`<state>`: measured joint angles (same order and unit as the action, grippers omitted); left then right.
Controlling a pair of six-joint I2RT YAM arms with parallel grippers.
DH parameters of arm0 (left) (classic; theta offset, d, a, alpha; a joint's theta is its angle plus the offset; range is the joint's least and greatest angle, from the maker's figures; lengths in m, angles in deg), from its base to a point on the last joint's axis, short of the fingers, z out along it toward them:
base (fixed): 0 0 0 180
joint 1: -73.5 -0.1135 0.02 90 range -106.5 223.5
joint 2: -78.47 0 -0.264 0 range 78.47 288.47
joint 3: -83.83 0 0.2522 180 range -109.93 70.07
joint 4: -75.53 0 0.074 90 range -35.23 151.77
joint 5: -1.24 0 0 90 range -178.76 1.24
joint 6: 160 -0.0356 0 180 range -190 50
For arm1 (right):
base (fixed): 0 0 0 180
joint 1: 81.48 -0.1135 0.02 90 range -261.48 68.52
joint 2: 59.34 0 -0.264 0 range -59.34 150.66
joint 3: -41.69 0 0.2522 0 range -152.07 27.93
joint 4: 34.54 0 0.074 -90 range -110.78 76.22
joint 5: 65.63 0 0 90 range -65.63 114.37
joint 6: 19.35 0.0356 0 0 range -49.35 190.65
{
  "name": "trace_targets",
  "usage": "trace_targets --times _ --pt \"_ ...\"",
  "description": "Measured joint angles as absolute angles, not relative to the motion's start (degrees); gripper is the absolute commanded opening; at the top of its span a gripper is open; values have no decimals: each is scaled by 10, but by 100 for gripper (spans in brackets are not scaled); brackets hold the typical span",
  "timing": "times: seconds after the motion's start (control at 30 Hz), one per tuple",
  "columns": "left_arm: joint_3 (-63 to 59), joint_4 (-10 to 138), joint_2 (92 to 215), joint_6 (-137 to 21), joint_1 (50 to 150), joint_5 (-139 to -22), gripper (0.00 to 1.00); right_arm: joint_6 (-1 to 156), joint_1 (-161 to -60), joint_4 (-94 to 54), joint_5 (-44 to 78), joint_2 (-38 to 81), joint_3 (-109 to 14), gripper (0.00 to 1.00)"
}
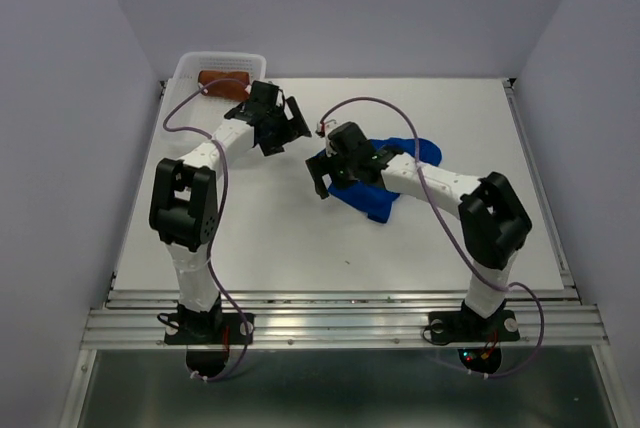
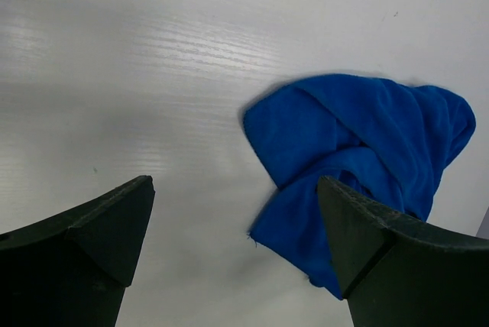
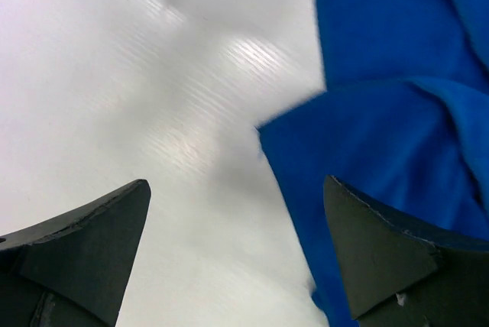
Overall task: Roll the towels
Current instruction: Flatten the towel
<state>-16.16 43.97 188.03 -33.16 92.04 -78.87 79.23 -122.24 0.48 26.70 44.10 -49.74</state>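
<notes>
The blue towel (image 1: 375,186) lies crumpled on the white table, right of centre; it also shows in the left wrist view (image 2: 359,151) and the right wrist view (image 3: 390,144). The rust-brown towel (image 1: 222,79) sits rolled in the white basket (image 1: 190,63) at the back left. My left gripper (image 1: 295,120) is open and empty, left of the blue towel, near the basket. My right gripper (image 1: 322,186) is open and empty above the blue towel's left edge; one of its fingers (image 3: 390,250) hangs over the cloth, the other over bare table.
Grey walls stand on the left, back and right. A metal rail (image 1: 340,303) runs along the table's near edge, with both arm bases bolted there. Purple cables loop off each arm.
</notes>
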Motion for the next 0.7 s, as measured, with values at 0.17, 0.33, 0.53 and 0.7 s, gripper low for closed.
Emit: trace_targets --times 0.17,0.33,0.53,0.7 --pt "-121 459 1865 -298 916 -789 99 807 -1250 -36 283 529 -533 99" --pt "-92 459 1860 -273 910 -781 99 815 -1251 -49 311 568 -538 95" --pt "-91 461 1854 -260 908 -785 99 833 -1251 -50 330 594 -551 63" --pt "-91 462 1843 -260 908 -798 99 861 -1253 -50 367 600 -555 18"
